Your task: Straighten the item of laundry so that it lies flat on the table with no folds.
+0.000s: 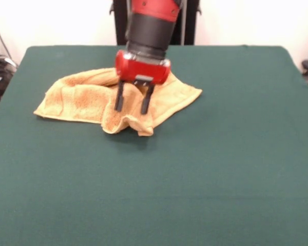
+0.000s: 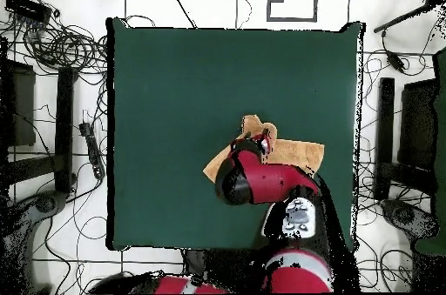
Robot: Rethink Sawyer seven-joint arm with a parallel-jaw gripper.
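folds bunch the golden-yellow terry towel (image 1: 92,100) into a rumpled heap on the far half of the dark green felt-covered table (image 1: 205,174), and your red and black gripper (image 1: 132,107) hangs over its near, curled-under edge with the two dark fingers (image 1: 119,100) spread apart and nothing between them. lower onto that doubled lip, pinch only the top layer, then draw it low and slowly outward across open felt so the fold unrolls, not drags.
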